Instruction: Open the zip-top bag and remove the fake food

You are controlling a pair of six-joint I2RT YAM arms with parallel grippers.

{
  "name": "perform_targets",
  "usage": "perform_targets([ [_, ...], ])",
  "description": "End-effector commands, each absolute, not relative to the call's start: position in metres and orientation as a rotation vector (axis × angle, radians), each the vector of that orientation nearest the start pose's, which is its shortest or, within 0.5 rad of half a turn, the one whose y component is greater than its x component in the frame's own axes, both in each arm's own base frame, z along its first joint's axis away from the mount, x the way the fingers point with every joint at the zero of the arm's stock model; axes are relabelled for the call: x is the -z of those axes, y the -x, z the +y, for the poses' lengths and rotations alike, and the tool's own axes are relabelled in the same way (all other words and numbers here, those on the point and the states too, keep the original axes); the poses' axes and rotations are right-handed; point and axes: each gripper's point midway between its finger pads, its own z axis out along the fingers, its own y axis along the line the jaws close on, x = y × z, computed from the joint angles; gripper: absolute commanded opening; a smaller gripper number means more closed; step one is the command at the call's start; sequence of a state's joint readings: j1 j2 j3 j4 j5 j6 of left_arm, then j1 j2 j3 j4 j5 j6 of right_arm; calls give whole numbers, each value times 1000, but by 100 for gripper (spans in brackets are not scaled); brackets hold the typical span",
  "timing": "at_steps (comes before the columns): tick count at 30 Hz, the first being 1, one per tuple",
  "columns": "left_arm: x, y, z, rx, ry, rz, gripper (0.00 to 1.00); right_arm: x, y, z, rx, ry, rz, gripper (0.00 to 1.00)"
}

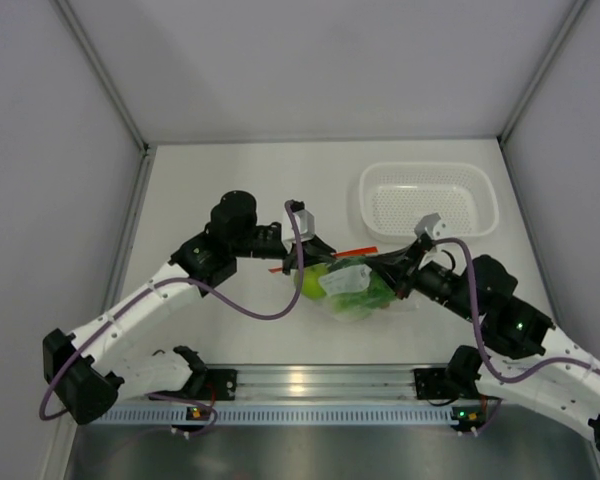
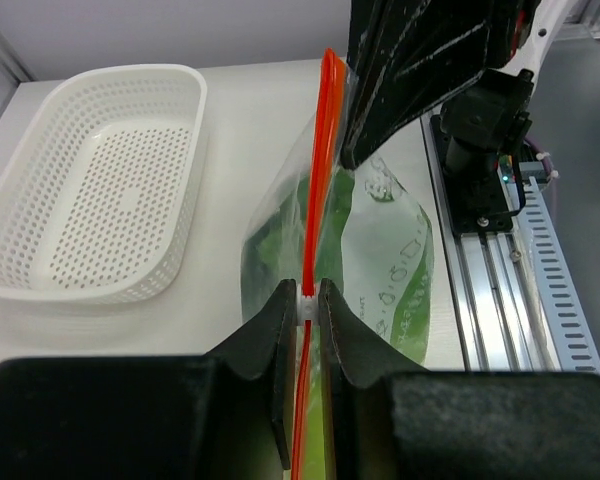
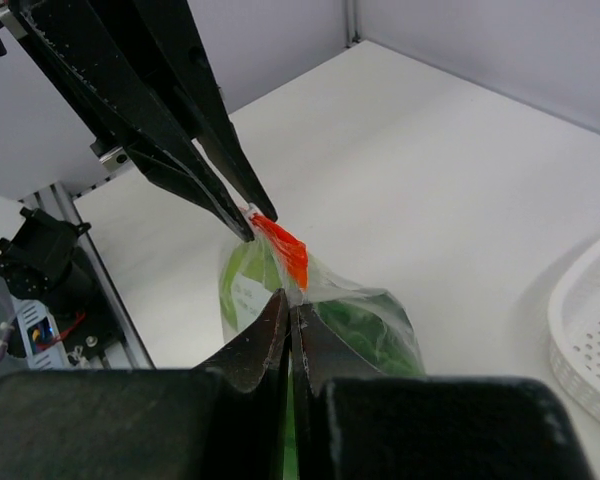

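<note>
1. Zip-top bag (image 1: 342,284) is hanging over the table's (image 1: 210,190) middle, nearer its front edge, with the fake food (image 1: 372,296) inside.
2. Left gripper (image 2: 307,297) is pinching the orange zip strip (image 2: 323,170) narrowly at its white slider (image 2: 305,303); right gripper (image 3: 289,305) is clamping tight on the bag's far end.
3. The strip is running gripper to gripper, so the pull looks due along it.

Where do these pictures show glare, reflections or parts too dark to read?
Top external view: bright glare on the silver metal rail, low in the frame. Left wrist view: pale reflections on the clear crinkly plastic bag with orange-red zip strip. Right wrist view: the right end effector is nearly featureless black.
</note>
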State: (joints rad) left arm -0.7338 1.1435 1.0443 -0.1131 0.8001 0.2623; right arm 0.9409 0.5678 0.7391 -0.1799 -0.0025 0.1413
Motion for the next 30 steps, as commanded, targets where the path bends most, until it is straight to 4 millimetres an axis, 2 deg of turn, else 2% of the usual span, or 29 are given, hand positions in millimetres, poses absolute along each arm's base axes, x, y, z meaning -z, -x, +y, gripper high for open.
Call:
perform_targets([
  [1, -305, -179, -316, 1033, -1372, 1214, 0, -341, -158, 213, -822, 570, 1425, 0],
  [11, -290, -179, -309, 1006, -1361, 1265, 0, -367, -156, 155, -688, 427, 1413, 0],
  [13, -287, -178, -307, 1006, -1359, 1273, 0, -366, -154, 148, -667, 426, 1423, 0],
  [19, -279, -179, -306, 1006, -1351, 1305, 0, -384, -146, 114, -624, 355, 1389, 0],
  [30, -252, -178, -300, 1020, -1332, 1399, 0, -378, -151, 98, -568, 278, 1412, 0],
])
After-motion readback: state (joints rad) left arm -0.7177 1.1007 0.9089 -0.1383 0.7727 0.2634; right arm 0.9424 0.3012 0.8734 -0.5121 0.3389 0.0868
